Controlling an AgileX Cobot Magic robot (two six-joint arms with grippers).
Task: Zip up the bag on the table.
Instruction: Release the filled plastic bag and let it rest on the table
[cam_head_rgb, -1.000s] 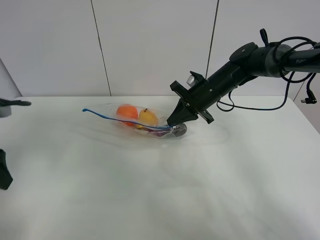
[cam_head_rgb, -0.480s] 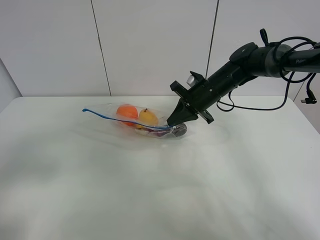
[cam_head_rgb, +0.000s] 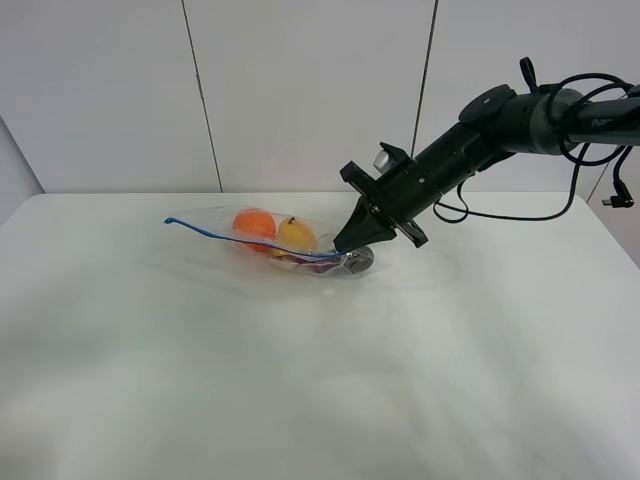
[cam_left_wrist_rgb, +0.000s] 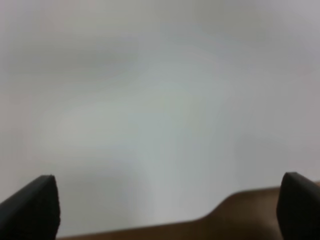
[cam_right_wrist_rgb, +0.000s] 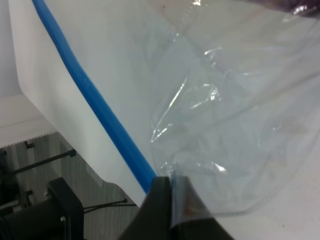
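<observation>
The clear bag (cam_head_rgb: 280, 245) lies on the white table (cam_head_rgb: 300, 390), left of centre at the back. An orange fruit (cam_head_rgb: 253, 224), a yellow pear (cam_head_rgb: 295, 235) and a dark item (cam_head_rgb: 322, 265) show through it. Its blue zipper strip (cam_head_rgb: 225, 236) runs from the raised left end to my right gripper (cam_head_rgb: 346, 250). That gripper is shut on the strip's right end. The right wrist view shows the strip (cam_right_wrist_rgb: 95, 97) and the film (cam_right_wrist_rgb: 225, 125) running into the closed jaws (cam_right_wrist_rgb: 172, 192). My left gripper (cam_left_wrist_rgb: 167, 205) is open, with its fingertips (cam_left_wrist_rgb: 35, 205) far apart, and it is out of the exterior view.
The right arm (cam_head_rgb: 470, 140) reaches in from the upper right over the table's back, with cables (cam_head_rgb: 590, 150) hanging behind it. White wall panels (cam_head_rgb: 300, 90) stand behind the table. The left wrist view shows only a blurred pale surface and a brown edge (cam_left_wrist_rgb: 240, 210).
One second ago parts of the left arm showed at the left edge of the exterior view; they have left the frame. The right gripper and the bag have not moved.
</observation>
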